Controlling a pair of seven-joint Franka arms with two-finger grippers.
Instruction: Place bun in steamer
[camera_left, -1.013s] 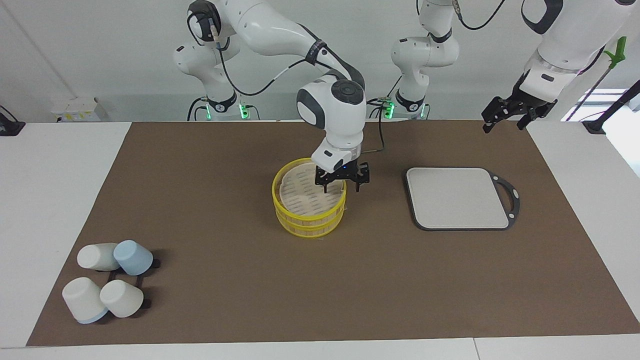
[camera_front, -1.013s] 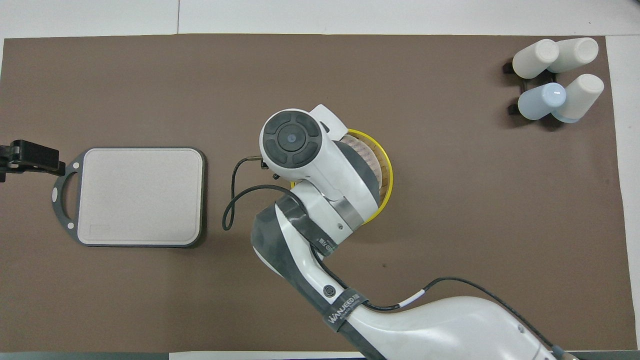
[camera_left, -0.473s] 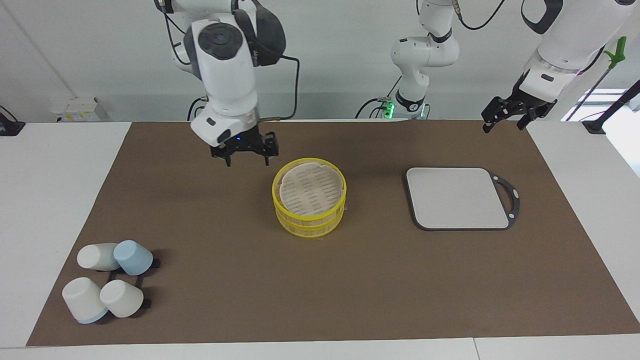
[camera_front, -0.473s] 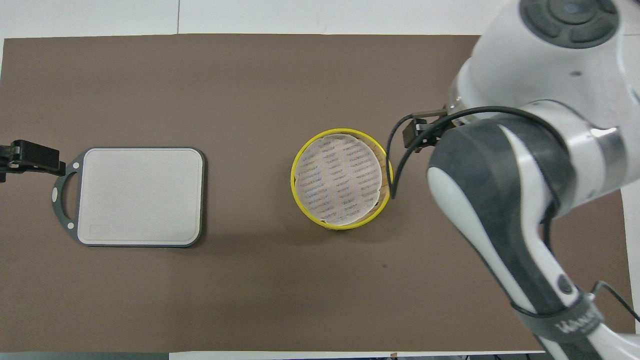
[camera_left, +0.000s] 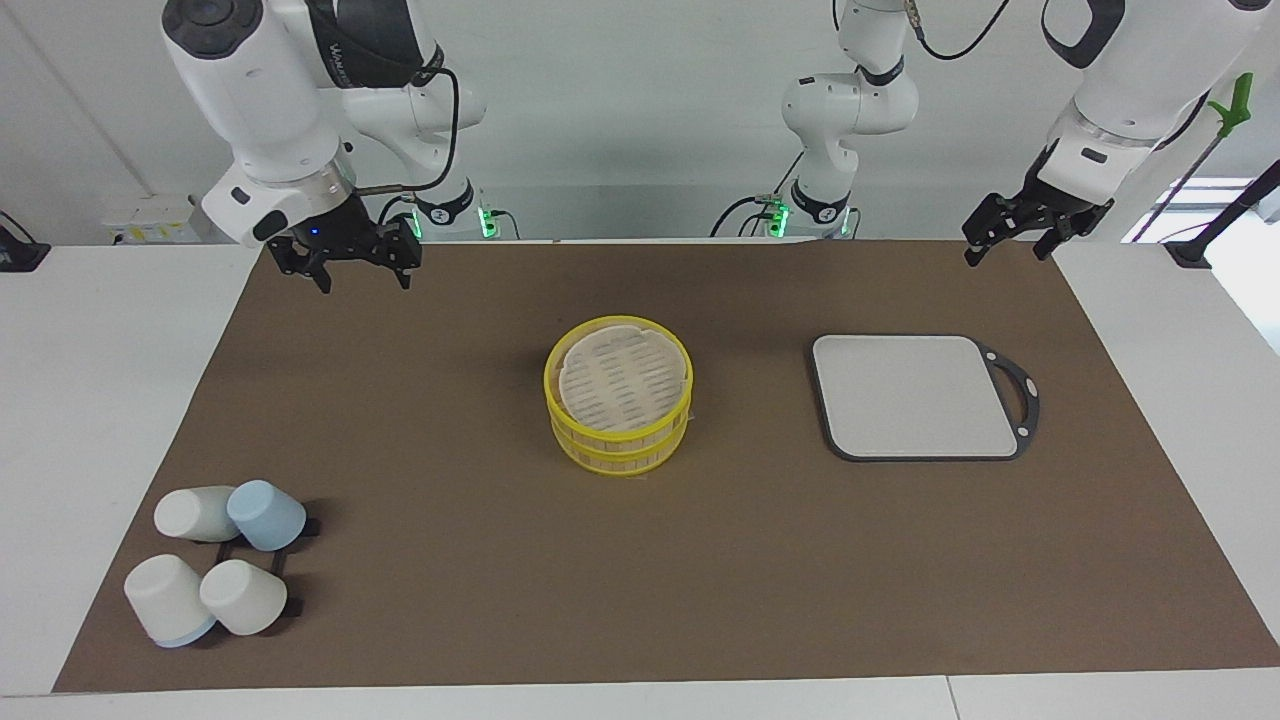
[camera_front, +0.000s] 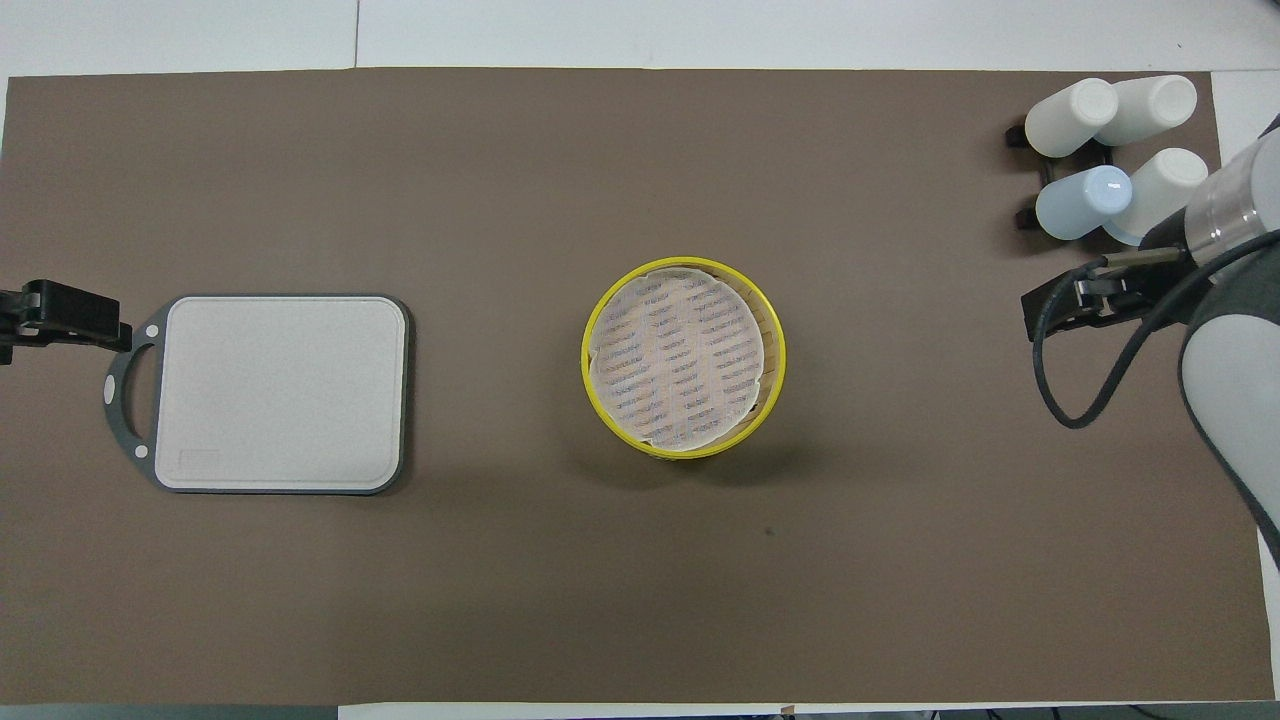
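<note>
Steamer (camera_left: 619, 394), a two-tier bamboo basket with yellow rims and a pale perforated liner inside, no lid on, stands on the brown mat (camera_left: 500, 560) at mid-table. No bun shows in either view. Right gripper (camera_left: 347, 270) hangs raised over the mat at the right arm's end of the table, about mid-depth; its fingers stand apart, pointing down, holding nothing and touching nothing. Left gripper (camera_left: 1010, 238) hangs raised over the mat's edge at the left arm's end, its fingers likewise apart and empty; in the overhead view only its dark tip (camera_front: 60, 312) shows, just beside the handle of the grey board (camera_left: 915, 396). Grey board lies flat on the mat between the steamer and the left arm's end. Four cups (camera_left: 215, 572), three pale and one blue, lie tipped on a dark rack at the mat's corner farthest from the robots, toward the right arm's end.
</note>
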